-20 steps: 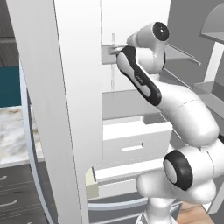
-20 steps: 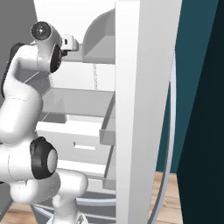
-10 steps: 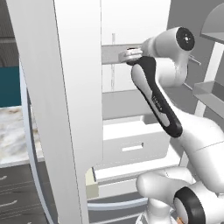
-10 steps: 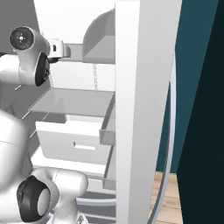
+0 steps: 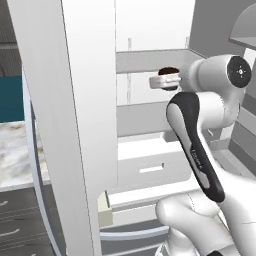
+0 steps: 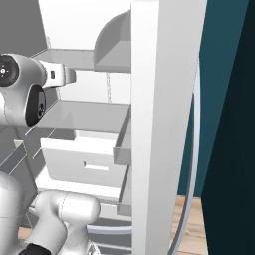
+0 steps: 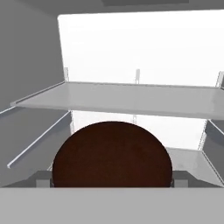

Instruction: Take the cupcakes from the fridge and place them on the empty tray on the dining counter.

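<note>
1. Since the earlier frames, your arm has swung toward the right of the left base view: the big round joint that sat near top centre now sits at the upper right, and the hand has pulled back from the shelf edge with it.
2. The gripper point(image 5: 161, 81) sits at centre, slightly above mid-height in the left base view, pointing toward the frame's left, into the open fridge point(image 5: 150, 30).
3. A cupcake point(image 7: 112, 154) shows as a dark brown dome at the lower centre of the hand view, right between the fingers; in the left base view its dark top peeks just above the hand.
4. The fingers stand wide apart, one on each side of the cupcake. You cannot tell from these views whether they press on it or merely flank it.
5. Behind the cupcake, a glass shelf point(image 7: 122, 98) spans the middle of the hand view, with the white back wall above it.
6. In the right base view, a white drawer point(image 6: 84, 162) sits at lower left centre.
</note>
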Available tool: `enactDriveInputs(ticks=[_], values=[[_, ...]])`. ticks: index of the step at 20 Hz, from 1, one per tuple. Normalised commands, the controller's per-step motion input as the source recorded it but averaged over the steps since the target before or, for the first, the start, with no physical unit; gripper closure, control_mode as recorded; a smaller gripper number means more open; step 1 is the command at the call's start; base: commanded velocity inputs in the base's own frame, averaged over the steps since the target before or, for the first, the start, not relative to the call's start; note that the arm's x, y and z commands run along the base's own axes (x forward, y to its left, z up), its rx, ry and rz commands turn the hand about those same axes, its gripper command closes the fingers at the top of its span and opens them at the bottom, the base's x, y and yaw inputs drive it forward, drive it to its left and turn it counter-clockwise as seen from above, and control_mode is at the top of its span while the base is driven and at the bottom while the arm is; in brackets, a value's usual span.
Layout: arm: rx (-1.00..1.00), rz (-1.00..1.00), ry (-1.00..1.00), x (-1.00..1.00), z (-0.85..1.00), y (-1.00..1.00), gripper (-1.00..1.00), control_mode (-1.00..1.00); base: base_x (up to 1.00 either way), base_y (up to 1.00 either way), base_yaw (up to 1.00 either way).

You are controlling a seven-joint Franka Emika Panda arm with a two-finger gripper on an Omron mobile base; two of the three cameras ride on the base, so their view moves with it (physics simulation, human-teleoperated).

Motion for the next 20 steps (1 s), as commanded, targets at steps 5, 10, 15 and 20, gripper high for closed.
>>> enactDriveInputs(ticks=[5, 10, 15, 20], values=[[0.00, -0.04, -0.01, -0.37, -0.02, -0.03, 1.00, -1.00, 0.00, 0.00, 0.00], [0.00, -0.02, 0.00, -0.34, -0.06, -0.04, 1.00, -1.00, 0.00, 0.00, 0.00], [0.00, 0.00, 0.00, 0.00, 0.00, 0.00, 1.00, 1.00, -0.61, -0.24, -0.05], [0.00, 0.00, 0.00, 0.00, 0.00, 0.00, 1.00, 1.00, -0.92, -0.19, -0.04]])
